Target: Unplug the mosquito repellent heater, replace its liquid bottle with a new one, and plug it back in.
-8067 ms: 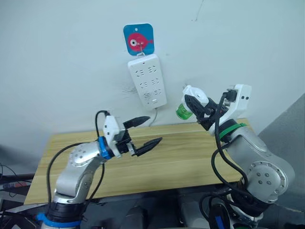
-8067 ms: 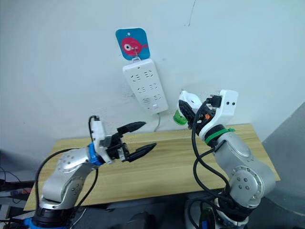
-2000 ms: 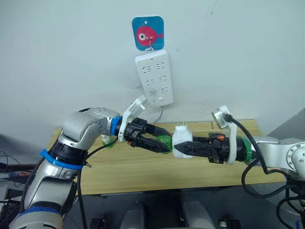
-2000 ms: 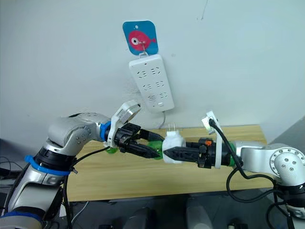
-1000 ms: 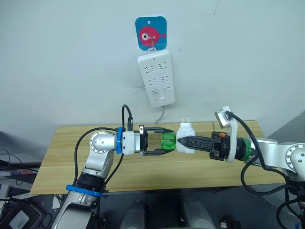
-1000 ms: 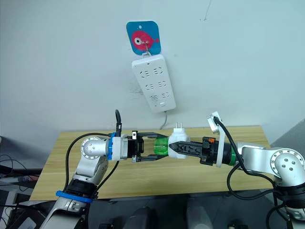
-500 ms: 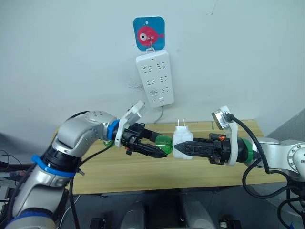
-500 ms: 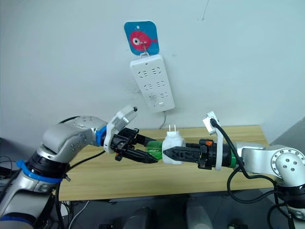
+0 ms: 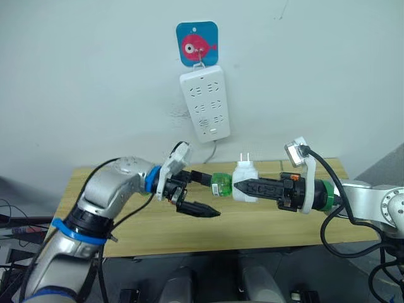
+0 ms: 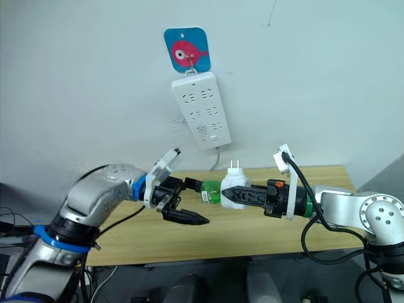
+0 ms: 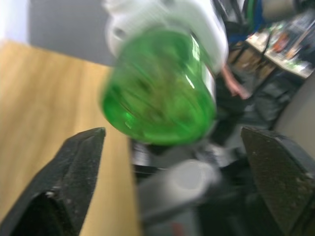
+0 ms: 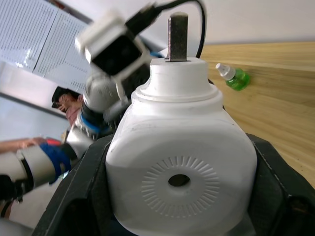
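White wall, power strip (image 9: pixel 204 104) hung above wooden table (image 9: pixel 126 237). Left gripper (image 9: pixel 205 194): jaws spread, straddling green bottle (image 9: pixel 221 184). Right gripper (image 9: pixel 239 186): pinching mosquito repellent heater (image 9: pixel 243 181) mid-air, prongs up. Spare bottle (image 12: pixel 235 77) near table's rear edge. Step: bottle swap. Next: likely grip and twist bottle.

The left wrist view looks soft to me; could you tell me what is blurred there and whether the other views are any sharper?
Left wrist view: the green bottle and the background behind it are blurred, the wooden table too. Right wrist view: the mosquito repellent heater is crisp. Left eye view: evenly lit, sharp, with no glare on the power strip.
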`<state>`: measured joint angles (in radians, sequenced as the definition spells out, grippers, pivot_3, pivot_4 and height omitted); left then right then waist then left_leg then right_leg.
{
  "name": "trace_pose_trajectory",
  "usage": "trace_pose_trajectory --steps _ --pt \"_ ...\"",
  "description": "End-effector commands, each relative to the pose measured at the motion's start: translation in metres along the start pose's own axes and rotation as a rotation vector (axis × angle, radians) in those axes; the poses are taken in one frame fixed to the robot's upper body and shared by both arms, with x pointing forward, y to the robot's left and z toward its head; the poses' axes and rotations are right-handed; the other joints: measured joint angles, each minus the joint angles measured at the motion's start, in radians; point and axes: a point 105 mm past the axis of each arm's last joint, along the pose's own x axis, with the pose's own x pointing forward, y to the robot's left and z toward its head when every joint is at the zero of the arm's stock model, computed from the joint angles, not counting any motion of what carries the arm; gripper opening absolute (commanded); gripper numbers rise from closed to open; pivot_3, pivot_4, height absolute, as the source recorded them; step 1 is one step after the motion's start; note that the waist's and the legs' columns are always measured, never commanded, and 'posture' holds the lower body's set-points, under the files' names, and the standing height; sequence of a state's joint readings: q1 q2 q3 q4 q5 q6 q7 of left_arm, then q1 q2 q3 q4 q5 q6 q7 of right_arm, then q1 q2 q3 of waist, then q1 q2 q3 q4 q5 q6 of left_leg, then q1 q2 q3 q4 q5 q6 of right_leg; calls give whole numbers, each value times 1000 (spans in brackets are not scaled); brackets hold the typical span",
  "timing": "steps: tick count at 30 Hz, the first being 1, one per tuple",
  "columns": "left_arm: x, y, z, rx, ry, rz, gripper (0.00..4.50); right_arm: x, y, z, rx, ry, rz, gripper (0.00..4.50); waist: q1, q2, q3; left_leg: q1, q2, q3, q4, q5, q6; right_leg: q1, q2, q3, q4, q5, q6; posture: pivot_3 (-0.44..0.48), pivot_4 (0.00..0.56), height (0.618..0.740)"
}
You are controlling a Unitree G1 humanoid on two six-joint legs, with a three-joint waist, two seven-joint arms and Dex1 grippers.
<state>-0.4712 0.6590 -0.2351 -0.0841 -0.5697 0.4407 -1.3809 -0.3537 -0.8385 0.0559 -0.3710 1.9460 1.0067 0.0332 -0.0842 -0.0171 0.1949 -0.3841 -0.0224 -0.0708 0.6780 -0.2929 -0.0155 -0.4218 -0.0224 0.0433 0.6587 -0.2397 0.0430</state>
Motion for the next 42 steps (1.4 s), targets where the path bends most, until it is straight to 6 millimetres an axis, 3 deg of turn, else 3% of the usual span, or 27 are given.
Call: trace_pose_trajectory --steps 1,5,10,16,19,26,31,34,36,38,42 --pt "-11 13 2 318 -5 168 4500 -5 2 13 6 -73 6 3018 3 0 0 0 0 0 0 0 0 0 0 0 0 0 0 -145 170 740" --pt "-12 21 4 547 -72 292 4500 -5 -3 15 30 -95 -10 3018 9 0 0 0 0 1 1 0 0 0 -1 0 0 0 0 -145 170 740" --pt "0 17 12 712 -149 289 4500 -4 -5 15 37 -93 -16 3018 12 0 0 0 -1 1 1 0 0 1 -1 0 0 1 0 -140 165 740" --pt "14 20 27 828 -219 290 4500 -3 -3 12 32 -81 -15 3018 12 0 0 0 -1 0 1 0 0 1 -1 -1 1 1 0 -141 165 740" --pt "17 21 24 846 -207 270 4500 -2 -3 10 31 -79 -16 3018 9 0 -1 0 0 1 1 0 0 1 0 0 2 1 0 -149 162 740" --pt "20 23 20 834 -179 228 2319 -2 -2 8 30 -78 -17 3018 0 0 0 0 0 0 1 0 0 1 2 -1 2 1 0 -153 163 740" --pt "18 25 24 804 -166 211 2289 -1 -1 9 27 -76 -13 3018 0 0 0 1 -1 0 1 0 0 1 2 -1 2 1 0 -150 164 740" --pt "15 22 31 500 -129 105 2289 -1 5 5 -28 -15 -9 3018 -2 0 0 0 -1 0 1 0 0 1 3 -1 3 1 0 -150 164 740" --pt "8 13 37 0 -41 -39 2289 -1 11 0 -87 37 2 3018 -6 -1 0 0 -1 -1 2 0 0 1 4 -2 3 1 0 -143 166 740" --pt "-1 -3 46 -288 14 -160 2289 0 14 -2 -104 56 15 3018 -10 -4 3 -1 0 -4 2 0 0 0 6 -4 4 -1 3 -143 167 740" --pt "-1 -6 51 -364 38 -158 2289 2 16 -3 -102 57 31 3018 -13 -2 2 2 0 -1 1 0 0 2 7 -5 4 -3 6 -143 167 740"
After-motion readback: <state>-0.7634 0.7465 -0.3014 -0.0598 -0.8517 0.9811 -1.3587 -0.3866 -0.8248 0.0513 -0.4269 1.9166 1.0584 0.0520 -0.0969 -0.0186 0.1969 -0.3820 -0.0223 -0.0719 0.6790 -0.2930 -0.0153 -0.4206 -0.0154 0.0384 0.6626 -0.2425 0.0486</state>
